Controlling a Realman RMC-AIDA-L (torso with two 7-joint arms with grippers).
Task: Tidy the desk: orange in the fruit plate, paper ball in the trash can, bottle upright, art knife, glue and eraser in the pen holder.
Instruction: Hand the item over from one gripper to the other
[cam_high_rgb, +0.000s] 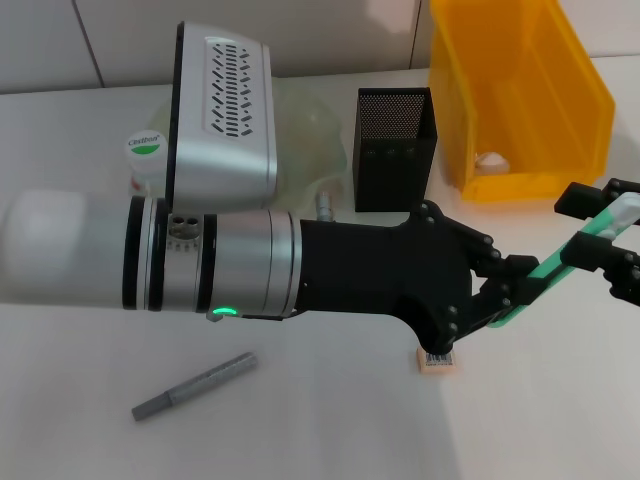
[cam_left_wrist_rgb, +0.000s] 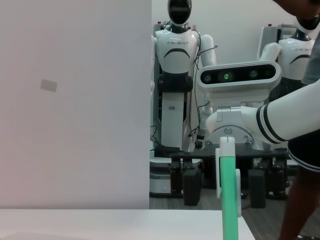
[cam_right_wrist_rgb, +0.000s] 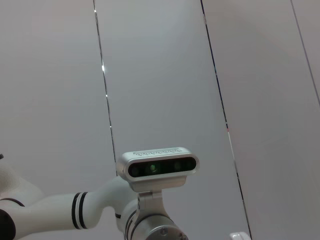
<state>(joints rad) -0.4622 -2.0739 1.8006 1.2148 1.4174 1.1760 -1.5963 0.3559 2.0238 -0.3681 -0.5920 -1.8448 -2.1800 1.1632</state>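
The left gripper (cam_high_rgb: 500, 300) reaches across the desk (cam_high_rgb: 330, 420) and clamps the lower end of a green art knife (cam_high_rgb: 560, 262); the right gripper (cam_high_rgb: 612, 232) meets the knife's upper end, though its fingers are not closed there; the eraser (cam_high_rgb: 437, 361) lies on the desk just below the left gripper; the pen holder (cam_high_rgb: 394, 150) stands beside the yellow trash can (cam_high_rgb: 520, 95); the bottle (cam_high_rgb: 145, 155) shows behind the arm; a grey pen (cam_high_rgb: 195, 385) lies nearer.

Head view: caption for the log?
The left black claw grips a slim green art knife above the white desk.
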